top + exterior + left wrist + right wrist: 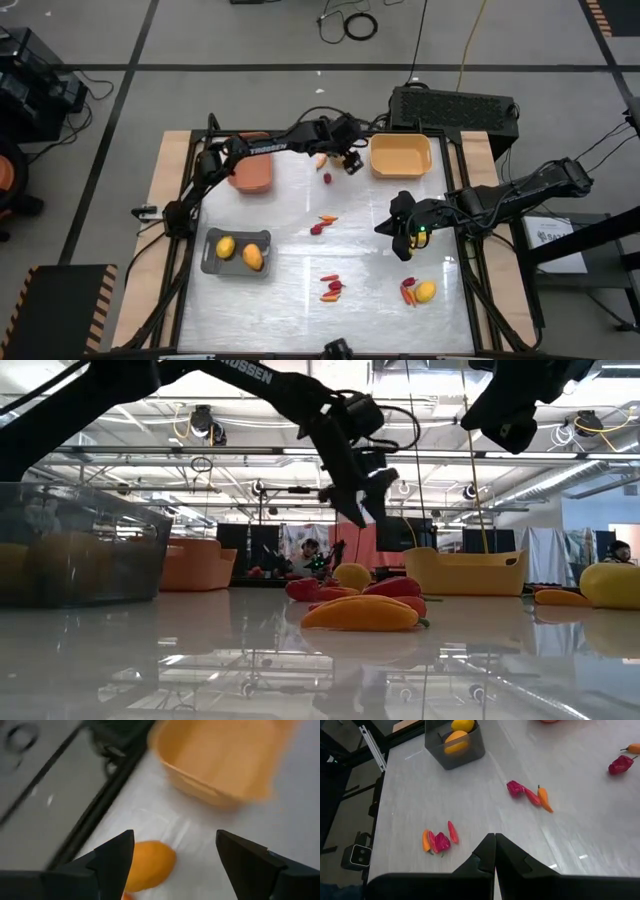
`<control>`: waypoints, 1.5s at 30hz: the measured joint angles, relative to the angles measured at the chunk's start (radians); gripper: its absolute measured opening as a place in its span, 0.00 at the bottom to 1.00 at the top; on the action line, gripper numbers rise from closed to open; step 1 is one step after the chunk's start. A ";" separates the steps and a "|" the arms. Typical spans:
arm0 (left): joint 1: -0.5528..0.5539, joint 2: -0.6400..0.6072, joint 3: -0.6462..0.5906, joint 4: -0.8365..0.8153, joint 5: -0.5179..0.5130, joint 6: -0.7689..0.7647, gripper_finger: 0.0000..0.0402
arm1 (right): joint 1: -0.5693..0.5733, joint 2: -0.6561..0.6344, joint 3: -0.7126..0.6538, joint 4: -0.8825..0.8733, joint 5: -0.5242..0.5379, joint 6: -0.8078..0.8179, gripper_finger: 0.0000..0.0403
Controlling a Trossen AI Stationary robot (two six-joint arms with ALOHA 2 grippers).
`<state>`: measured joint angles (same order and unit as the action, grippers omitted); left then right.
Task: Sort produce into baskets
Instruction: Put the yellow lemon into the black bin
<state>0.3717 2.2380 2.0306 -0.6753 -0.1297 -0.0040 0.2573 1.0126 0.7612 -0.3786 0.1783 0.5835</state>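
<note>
My left gripper (350, 163) is open and hangs above the table's far middle, beside the yellow-orange basket (400, 155). A yellow-orange egg-shaped fruit (150, 867) lies on the table below it, next to one finger (117, 857); it also shows in the high view (320, 158). In the low view the gripper (365, 510) stands clear above the fruit (352, 575). My right gripper (495, 851) is shut and empty, raised over the table's right middle (392, 228). The grey basket (237, 250) holds two yellow fruits. The salmon basket (250, 175) stands at the far left.
Dark red and orange pieces lie loose on the table: one red piece (327, 179) near the left gripper, three at the middle (322, 222), a cluster near the front (331, 287), and a yellow fruit with peppers at the near right (418, 292).
</note>
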 joint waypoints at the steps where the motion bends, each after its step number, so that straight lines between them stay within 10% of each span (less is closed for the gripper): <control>1: 0.008 0.000 0.010 -0.028 0.043 0.083 0.71 | 0.000 0.000 0.000 0.000 0.000 0.000 0.00; 18: 0.045 0.018 0.024 -0.227 0.012 0.833 0.71 | -0.002 0.000 0.000 0.001 0.006 0.032 0.00; 45: 0.117 -0.125 0.024 -0.405 0.014 0.489 0.71 | -0.296 0.019 0.001 0.105 0.003 -0.108 0.00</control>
<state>0.4890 2.1133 2.0548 -1.0802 -0.1155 0.4848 -0.0385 1.0319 0.7624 -0.2738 0.1810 0.4758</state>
